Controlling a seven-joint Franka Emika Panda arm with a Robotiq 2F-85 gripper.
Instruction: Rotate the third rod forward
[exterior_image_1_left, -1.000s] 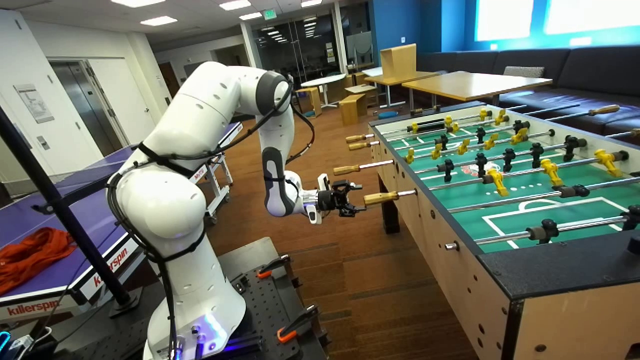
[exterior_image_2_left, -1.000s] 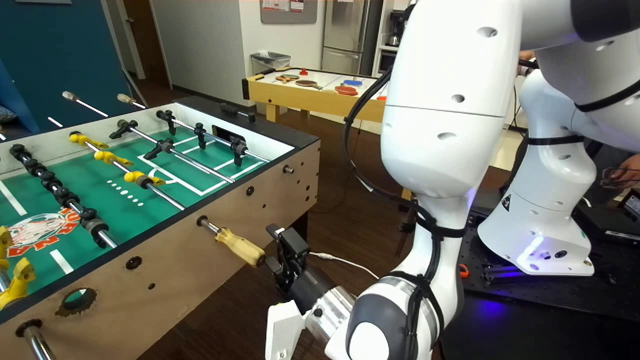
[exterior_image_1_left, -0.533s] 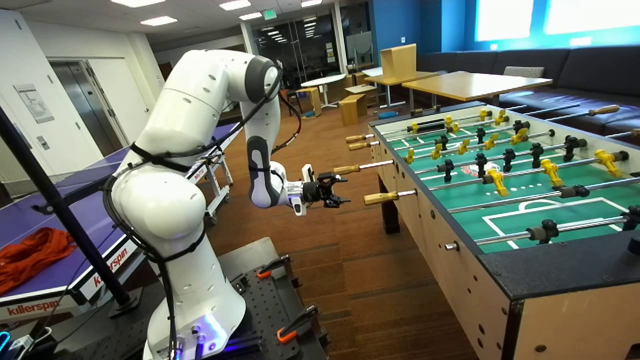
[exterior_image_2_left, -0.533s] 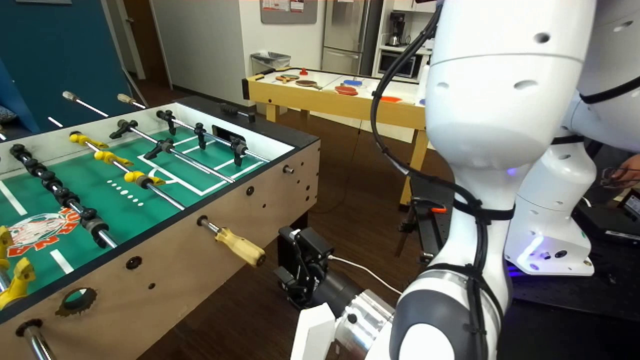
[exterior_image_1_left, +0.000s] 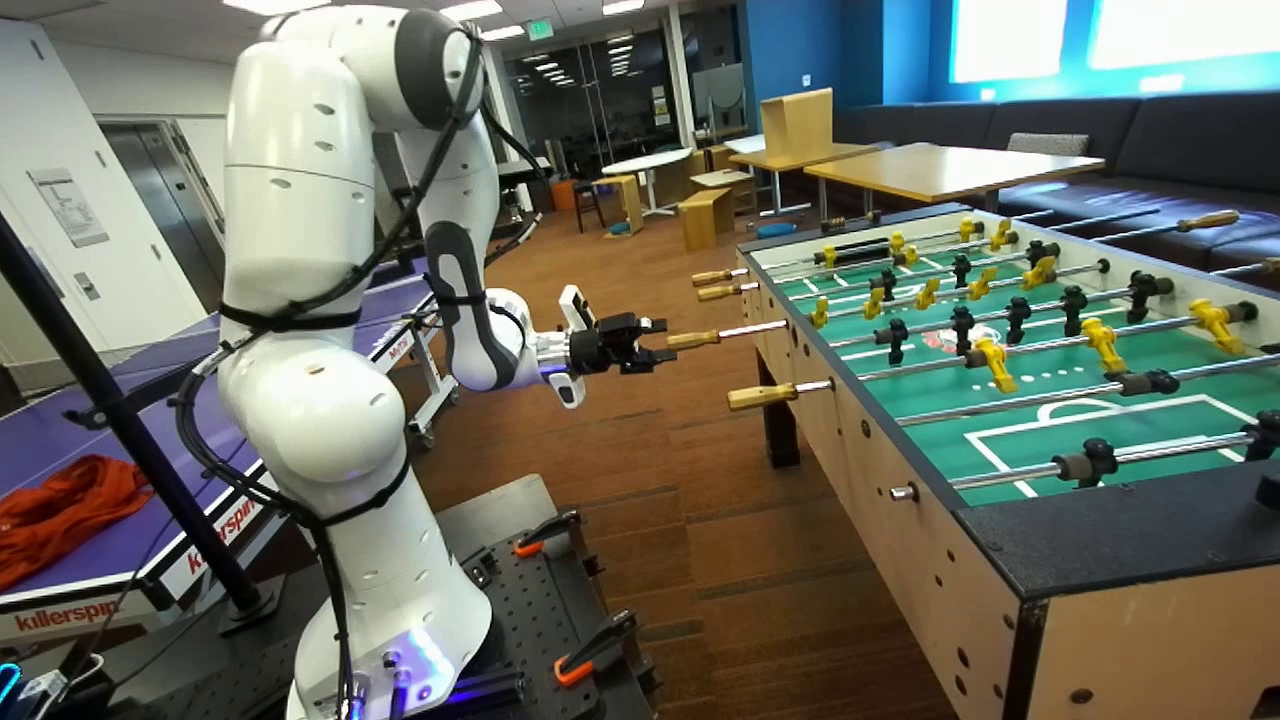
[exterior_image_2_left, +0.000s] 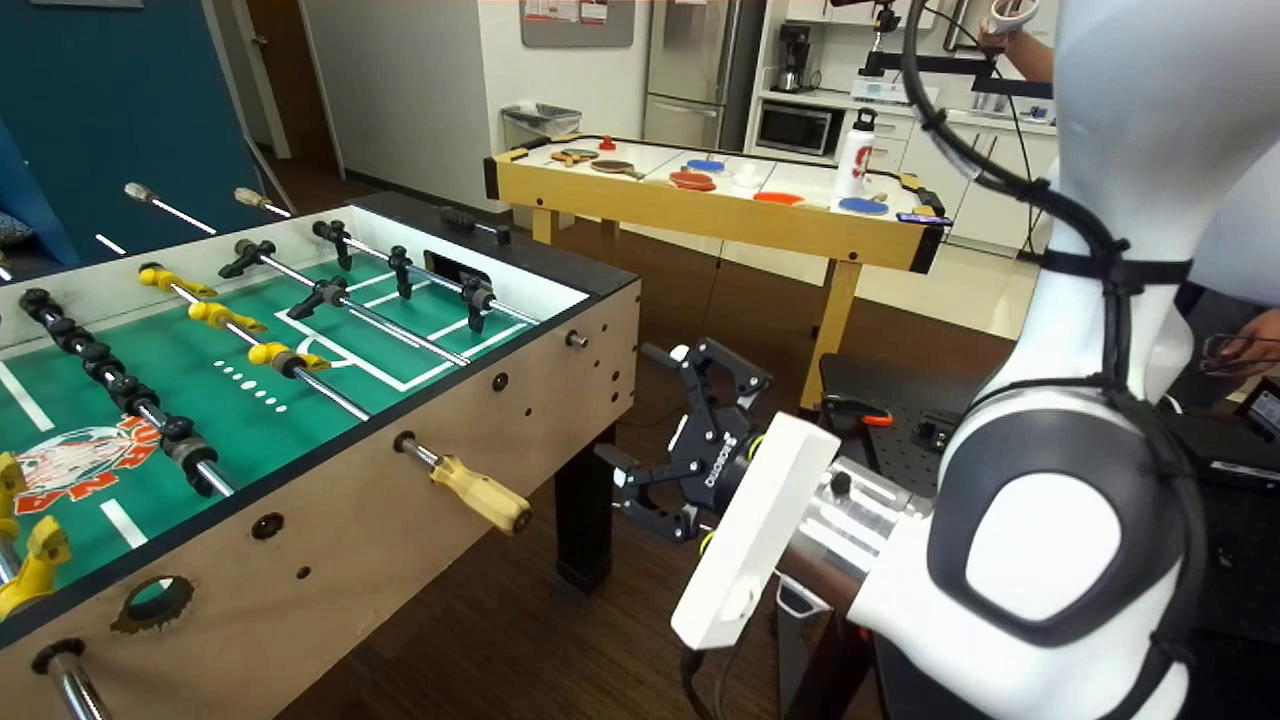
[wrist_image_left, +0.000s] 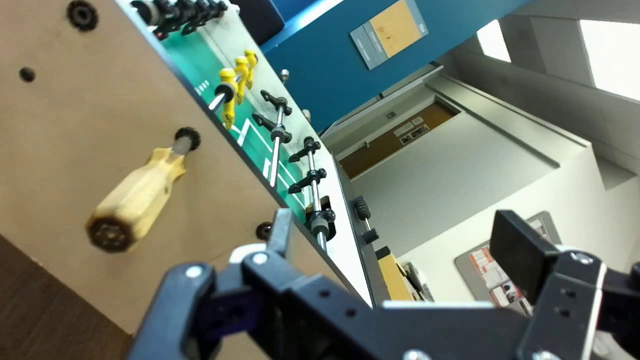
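Rod (exterior_image_2_left: 335, 394), probably the third, pierces the foosball table (exterior_image_2_left: 360, 520) so its outside handle (exterior_image_2_left: 480, 493) can turn it; rightward in an exterior view, apart from it, I hold my pincer (exterior_image_2_left: 632, 408) spread, empty, presumably to admit that handle. Same order: polished steel, faceted wood, black fingers (wrist_image_left: 520, 250).

In an exterior view, the rods (exterior_image_1_left: 1000, 406) lie across the foosball table (exterior_image_1_left: 1150, 645), right of the arm (exterior_image_1_left: 310, 410)

4 wooden handles (exterior_image_1_left: 693, 341) jut from the side of the foosball table (exterior_image_1_left: 900, 535) facing the gripper (exterior_image_1_left: 668, 342).
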